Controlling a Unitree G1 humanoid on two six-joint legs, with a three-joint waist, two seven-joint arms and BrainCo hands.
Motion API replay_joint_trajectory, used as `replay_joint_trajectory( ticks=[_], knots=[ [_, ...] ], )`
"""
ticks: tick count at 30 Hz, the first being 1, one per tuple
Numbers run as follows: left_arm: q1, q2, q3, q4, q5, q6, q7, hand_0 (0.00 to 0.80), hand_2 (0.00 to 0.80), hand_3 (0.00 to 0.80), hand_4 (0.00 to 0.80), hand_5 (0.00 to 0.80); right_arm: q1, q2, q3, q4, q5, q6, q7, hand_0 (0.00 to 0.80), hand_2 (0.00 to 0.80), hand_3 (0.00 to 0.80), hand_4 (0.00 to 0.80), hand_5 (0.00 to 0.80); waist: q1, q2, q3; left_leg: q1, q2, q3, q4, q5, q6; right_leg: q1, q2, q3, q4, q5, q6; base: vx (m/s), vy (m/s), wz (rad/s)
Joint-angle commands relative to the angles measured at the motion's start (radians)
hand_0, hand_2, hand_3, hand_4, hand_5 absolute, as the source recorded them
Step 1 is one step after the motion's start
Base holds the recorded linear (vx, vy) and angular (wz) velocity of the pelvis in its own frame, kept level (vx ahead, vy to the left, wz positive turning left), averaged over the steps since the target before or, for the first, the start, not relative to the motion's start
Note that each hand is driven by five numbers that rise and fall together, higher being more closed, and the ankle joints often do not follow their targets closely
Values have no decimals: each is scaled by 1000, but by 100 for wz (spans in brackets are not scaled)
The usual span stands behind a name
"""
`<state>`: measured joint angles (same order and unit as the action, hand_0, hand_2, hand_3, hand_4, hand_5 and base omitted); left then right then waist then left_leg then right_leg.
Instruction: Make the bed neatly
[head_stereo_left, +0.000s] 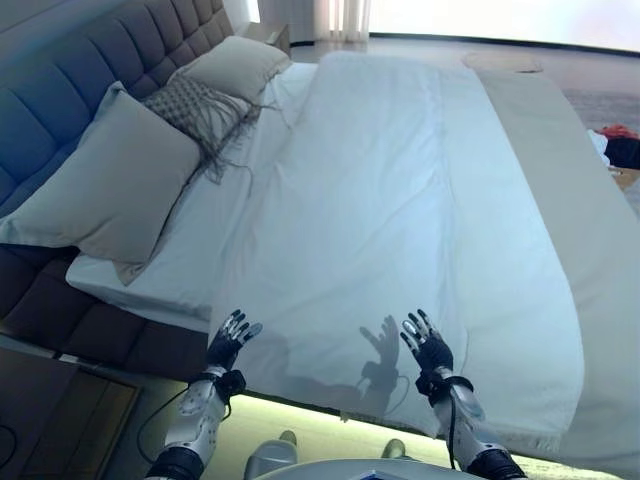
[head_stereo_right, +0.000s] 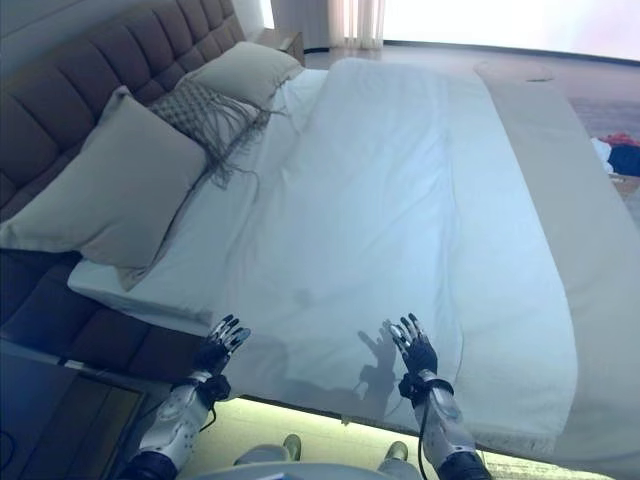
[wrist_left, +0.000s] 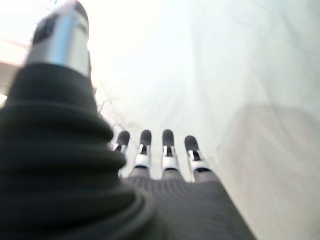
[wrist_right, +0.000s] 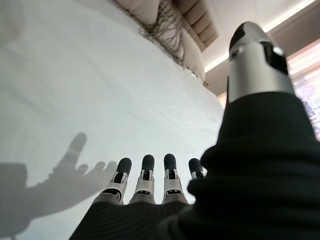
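- Overhead, the bed (head_stereo_left: 150, 290) shows a white duvet (head_stereo_left: 380, 220) spread flat over most of the mattress, reaching from the near side edge to the far side.
- A beige runner (head_stereo_left: 570, 230) lies along the foot end, beside the duvet's edge.
- At the head end, 2 plain pillows lean by the tufted headboard (head_stereo_left: 70, 80): a large pillow (head_stereo_left: 115, 180) nearer the robot and a far pillow (head_stereo_left: 235, 65) toward the far corner.
- Between the 2 sits a patterned fringed cushion (head_stereo_left: 195, 105), its tassels trailing onto the sheet.
- The left hand (head_stereo_left: 228, 340) hovers at the near side edge of the bed, by the duvet's head-end corner, fingers straight and spread, holding nothing.
- The right hand (head_stereo_left: 427, 345) hovers over the duvet's near edge, well apart from the left, fingers also straight and spread, gripping nothing.
- Its own wrist view shows the fingertips (wrist_right: 147, 162) clear above the white cloth.
- Some dark and red items (head_stereo_left: 620, 145) lie beyond the foot end; what they are I cannot tell.
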<state>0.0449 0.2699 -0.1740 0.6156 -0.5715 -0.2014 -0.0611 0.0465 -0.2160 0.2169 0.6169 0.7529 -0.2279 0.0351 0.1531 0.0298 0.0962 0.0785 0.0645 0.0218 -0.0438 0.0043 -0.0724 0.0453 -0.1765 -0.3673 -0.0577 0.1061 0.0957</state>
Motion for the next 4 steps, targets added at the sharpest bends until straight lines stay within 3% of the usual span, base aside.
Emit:
replay_joint_trajectory(
  ticks=[1,4],
  knots=[
    [-25,31,15,-51,15,-15,-3,0,0,0,0,0,-23,3,4,-17,-43,-10,-20,0,0,0,0,0,21,-39,-1,-37,-31,56,37,46,41,21,-38,49,39,11,60,-5,7,3],
    [-16,37,19,-53,24,-20,5,0,0,0,0,0,-12,-4,-2,-1,-35,-17,-26,0,0,0,0,0,17,-38,-2,-34,-30,62,37,44,42,21,-35,54,39,9,58,0,0,0]
  ],
)
